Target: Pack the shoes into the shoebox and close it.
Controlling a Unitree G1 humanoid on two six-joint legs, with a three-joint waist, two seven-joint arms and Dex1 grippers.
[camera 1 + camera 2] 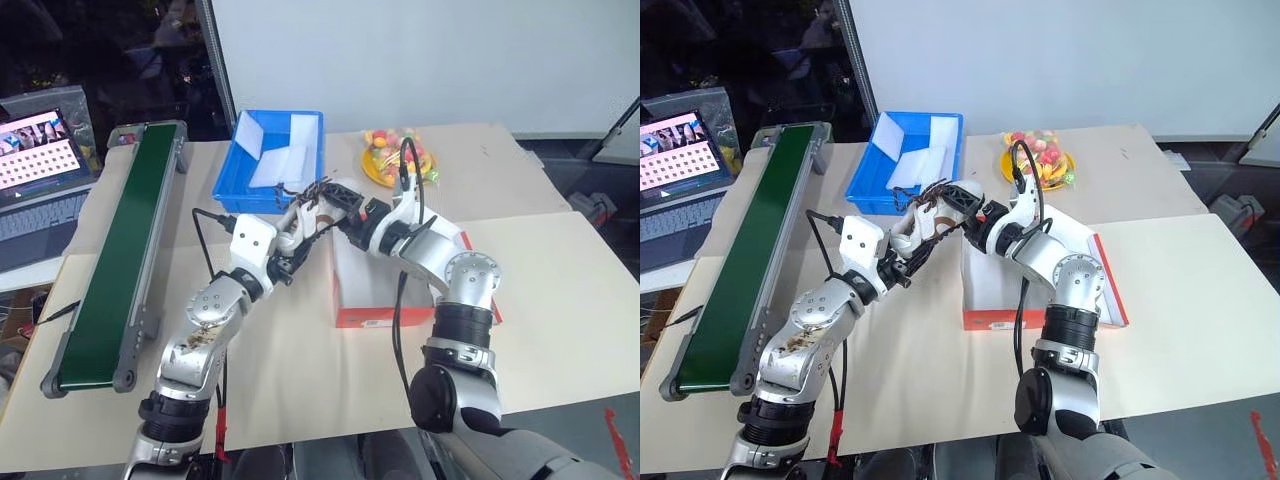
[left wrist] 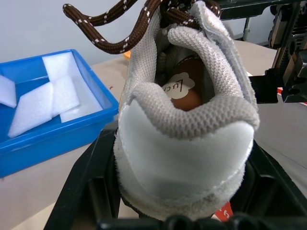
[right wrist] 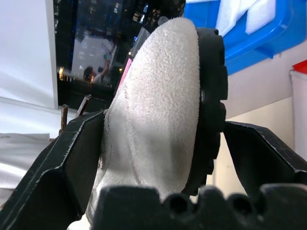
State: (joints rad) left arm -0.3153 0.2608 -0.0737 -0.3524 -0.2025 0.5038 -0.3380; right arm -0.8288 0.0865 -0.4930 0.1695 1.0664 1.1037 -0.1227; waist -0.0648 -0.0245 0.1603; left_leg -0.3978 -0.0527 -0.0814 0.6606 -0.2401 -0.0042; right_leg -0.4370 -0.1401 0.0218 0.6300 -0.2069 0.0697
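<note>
One light grey-white shoe (image 1: 312, 203) with dark brown laces hangs in the air between my two grippers, over the left end of the shoebox. My left gripper (image 2: 184, 191) is shut on its heel, whose padded collar (image 2: 187, 120) sits between the black fingers (image 2: 88, 187). My right gripper (image 3: 160, 127) is open around the toe (image 3: 158, 105), with a small gap showing beside the black sole. The red-orange shoebox (image 1: 400, 316) stands open on the table, white inside, under my right arm. Its lid (image 1: 1112, 290) lies back on the right.
A blue tray (image 1: 236, 196) with white foam pieces sits just behind the shoe. A long green conveyor belt (image 1: 115, 260) runs along the left, with a laptop (image 1: 35, 170) beyond it. A yellow plate of colourful items (image 1: 395, 160) stands behind the box.
</note>
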